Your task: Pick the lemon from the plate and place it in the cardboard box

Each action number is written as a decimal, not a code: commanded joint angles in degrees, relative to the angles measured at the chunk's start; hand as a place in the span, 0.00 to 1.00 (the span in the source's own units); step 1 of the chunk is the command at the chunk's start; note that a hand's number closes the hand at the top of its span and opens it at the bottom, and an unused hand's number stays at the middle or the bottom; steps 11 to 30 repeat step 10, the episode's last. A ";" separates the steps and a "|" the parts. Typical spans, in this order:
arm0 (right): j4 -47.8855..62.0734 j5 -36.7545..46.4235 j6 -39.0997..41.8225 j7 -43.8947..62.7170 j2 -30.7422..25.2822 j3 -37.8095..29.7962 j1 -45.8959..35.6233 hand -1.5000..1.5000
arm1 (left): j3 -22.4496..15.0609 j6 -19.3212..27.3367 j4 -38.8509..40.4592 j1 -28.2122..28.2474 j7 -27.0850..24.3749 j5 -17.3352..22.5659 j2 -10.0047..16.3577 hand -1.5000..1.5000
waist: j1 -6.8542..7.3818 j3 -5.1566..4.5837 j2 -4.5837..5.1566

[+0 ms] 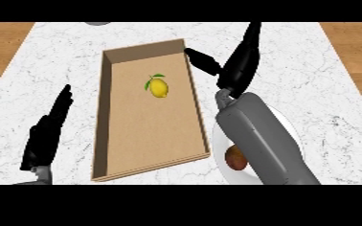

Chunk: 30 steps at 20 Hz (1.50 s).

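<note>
A yellow lemon (158, 87) with a small green leaf lies on the floor of the open cardboard box (113, 124), toward its far half. My right hand (239, 64) hovers just right of the box's right wall, open, fingers straight and pointing away, thumb stretched toward the box rim; it holds nothing. The white plate (286, 124) lies under my right forearm, mostly hidden by it. My left hand (48, 131) rests open at the lower left, left of the box, fingers up.
A brown rounded item (235, 158) sits on the plate beside the forearm. A grey object (98, 23) peeks in at the counter's far edge. Wooden surface borders the white marble counter (311, 62) on both sides.
</note>
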 commanded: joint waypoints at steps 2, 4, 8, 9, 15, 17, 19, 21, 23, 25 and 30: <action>-15.40 4.08 -3.56 2.75 -1.98 -1.99 12.88 0.00 | 0.31 1.35 3.27 0.20 -2.51 -1.01 -0.82 0.50 | -1.79 -0.05 -0.17; -26.40 3.59 0.46 2.46 -4.86 -0.05 19.84 0.00 | 1.06 0.33 -1.07 -1.28 3.28 0.66 -0.08 0.50 | -2.01 0.01 -0.44; -42.22 -1.28 5.22 1.45 -14.12 0.14 32.62 0.00 | 2.34 -1.77 1.32 1.25 -3.07 1.94 1.27 0.50 | -1.02 -0.02 0.01; -46.78 -1.77 4.98 1.35 -15.08 1.66 37.04 0.00 | 1.96 -1.12 0.28 0.32 -0.41 1.00 1.34 0.50 | -1.48 0.01 -0.10; -48.01 -5.23 6.11 0.16 -19.03 0.22 37.95 0.00 | -0.32 -0.09 -2.81 2.55 0.44 0.22 -1.17 0.50 | -0.32 0.05 0.11; -48.01 -5.23 6.11 0.16 -19.03 0.22 37.95 0.00 | -0.32 -0.09 -2.81 2.55 0.44 0.22 -1.17 0.50 | -0.32 0.05 0.11; -48.01 -5.23 6.11 0.16 -19.03 0.22 37.95 0.00 | -0.32 -0.09 -2.81 2.55 0.44 0.22 -1.17 0.50 | -0.32 0.05 0.11; -48.01 -5.23 6.11 0.16 -19.03 0.22 37.95 0.00 | -0.32 -0.09 -2.81 2.55 0.44 0.22 -1.17 0.50 | -0.32 0.05 0.11; -48.01 -5.23 6.11 0.16 -19.03 0.22 37.95 0.00 | -0.32 -0.09 -2.81 2.55 0.44 0.22 -1.17 0.50 | -0.32 0.05 0.11; -48.01 -5.23 6.11 0.16 -19.03 0.22 37.95 0.00 | -0.32 -0.09 -2.81 2.55 0.44 0.22 -1.17 0.50 | -0.32 0.05 0.11; -48.01 -5.23 6.11 0.16 -19.03 0.22 37.95 0.00 | -0.32 -0.09 -2.81 2.55 0.44 0.22 -1.17 0.50 | -0.32 0.05 0.11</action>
